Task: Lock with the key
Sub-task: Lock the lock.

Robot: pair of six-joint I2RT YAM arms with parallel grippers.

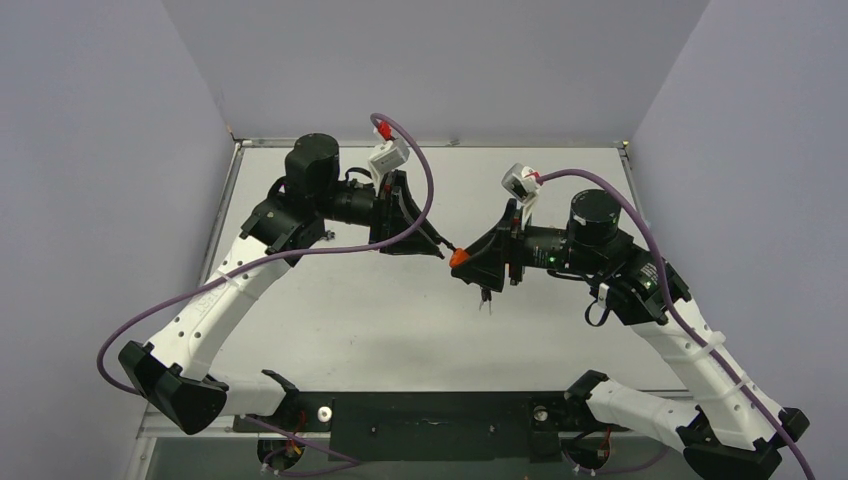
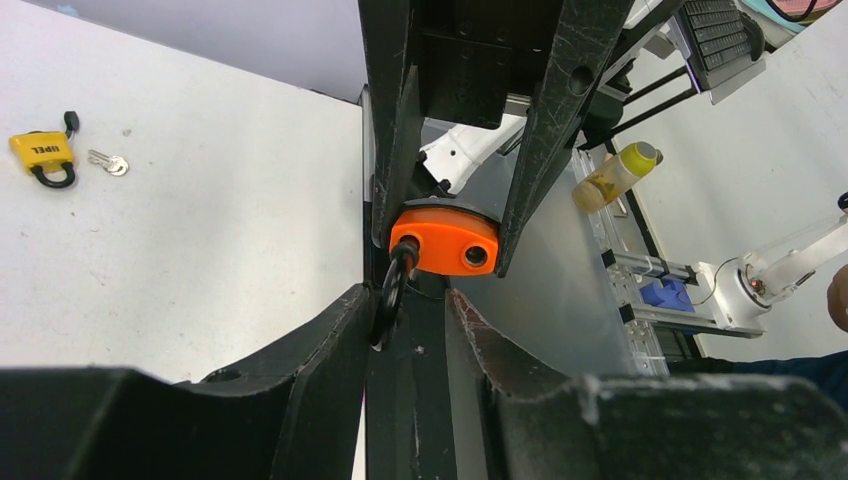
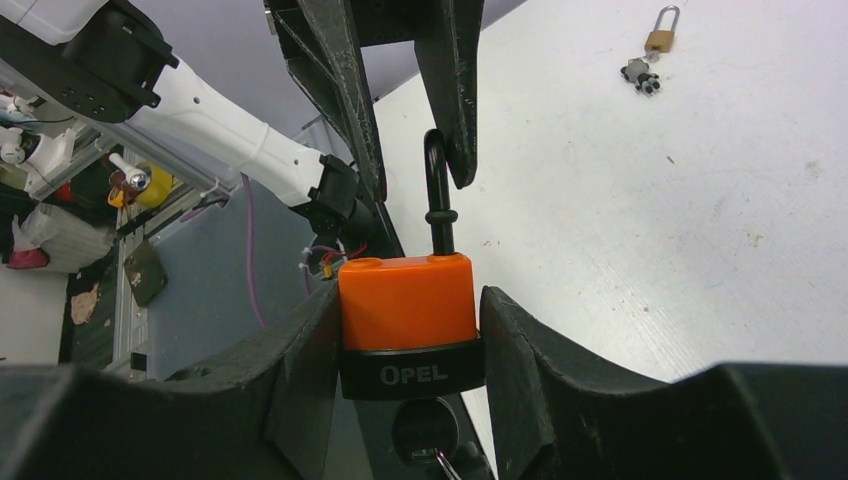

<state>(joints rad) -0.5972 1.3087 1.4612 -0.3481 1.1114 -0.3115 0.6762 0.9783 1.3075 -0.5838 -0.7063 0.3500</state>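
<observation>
The white table lay well below the work, which happened in the air where the left arm and the right arm met over its middle. The right gripper pinched the orange padlock by its two narrow sides, just above the black band. The left gripper faced it with jaws part-spread to either side of the black shackle; one finger touched the bar and a gap showed at the other, so this was not a clamp. The shackle stood raised out of the body. A key appeared to sit in the underside, though it was half hidden. The padlock looked rigid and dense for its size, and its smooth plastic jacket was likely to slide under a light squeeze, so the broad sides seemed the sound place to hold it. The shackle, a thin round bar, would probably roll or swivel between flat pads and seemed better pressed at its crown. The small key would want gripping by its head. A yellow padlock and a brass padlock lay far off on the table.
</observation>
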